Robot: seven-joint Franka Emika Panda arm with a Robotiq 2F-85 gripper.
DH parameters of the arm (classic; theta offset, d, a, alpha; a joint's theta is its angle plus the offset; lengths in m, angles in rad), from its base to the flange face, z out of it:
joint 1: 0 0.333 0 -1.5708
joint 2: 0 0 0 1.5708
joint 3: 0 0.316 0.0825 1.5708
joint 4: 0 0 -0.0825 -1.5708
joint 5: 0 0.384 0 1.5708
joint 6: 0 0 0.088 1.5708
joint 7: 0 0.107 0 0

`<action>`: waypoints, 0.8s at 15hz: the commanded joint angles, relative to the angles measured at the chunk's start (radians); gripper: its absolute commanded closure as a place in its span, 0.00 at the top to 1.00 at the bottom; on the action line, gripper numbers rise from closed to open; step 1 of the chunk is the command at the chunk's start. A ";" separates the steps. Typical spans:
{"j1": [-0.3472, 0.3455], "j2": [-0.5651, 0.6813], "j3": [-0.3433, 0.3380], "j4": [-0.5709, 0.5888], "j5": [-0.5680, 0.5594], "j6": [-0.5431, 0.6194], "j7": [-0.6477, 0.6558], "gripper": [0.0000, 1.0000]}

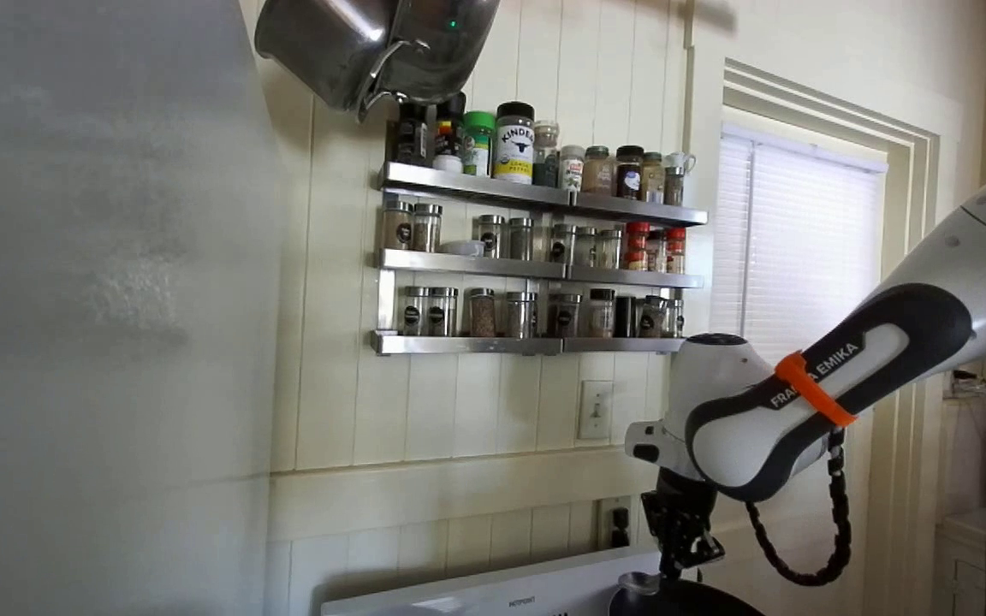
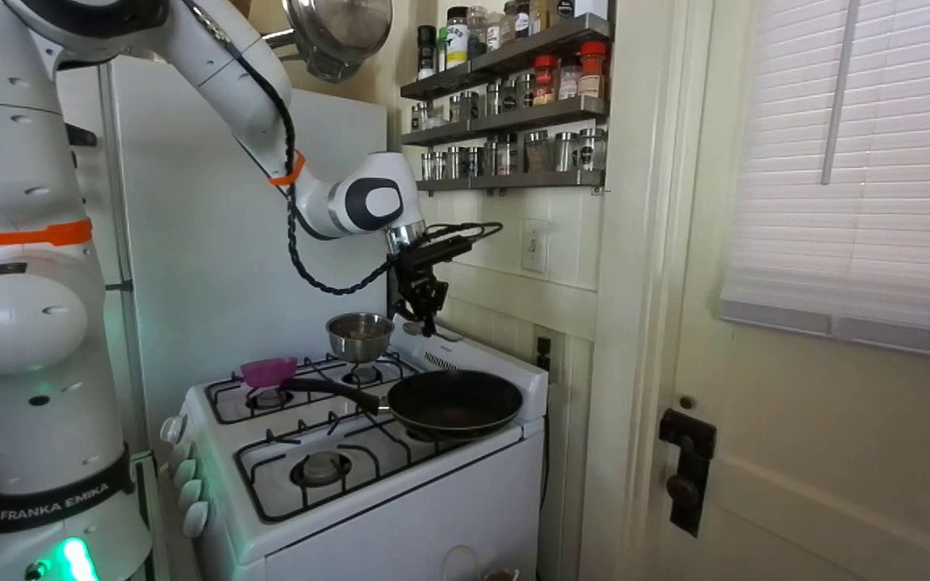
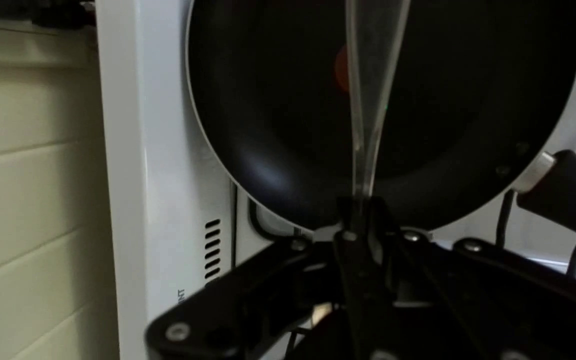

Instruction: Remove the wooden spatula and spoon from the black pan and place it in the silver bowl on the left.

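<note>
"Which way is the spoon (image 3: 372, 75) lying?"

"The fingers (image 3: 350, 260) are gripping it; in the wrist view its handle is stretching over the black pan (image 3: 268, 100), lower centre to top edge."

"And the silver bowl (image 2: 360, 350)?"

"It's sitting left of the fingers, left of centre in an exterior view, and the spoon's broad end is pointing leftward too. I'm judging a leftward carry next. The wooden spatula I'm not making out."

Wrist view: close, facing down over black pan (image 3: 435, 105). Both exterior views: farther back, sharing spice shelves (image 1: 536, 268), arm (image 2: 231, 90).
</note>
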 commanded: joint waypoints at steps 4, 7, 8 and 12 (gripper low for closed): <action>0.052 0.034 0.232 0.152 -0.351 -0.355 0.520 0.02; 0.178 0.142 0.225 0.283 -0.405 -0.544 0.680 0.02; 0.207 0.193 0.226 0.332 -0.420 -0.589 0.720 0.02; 0.283 0.363 0.202 0.503 -0.443 -0.733 0.808 0.02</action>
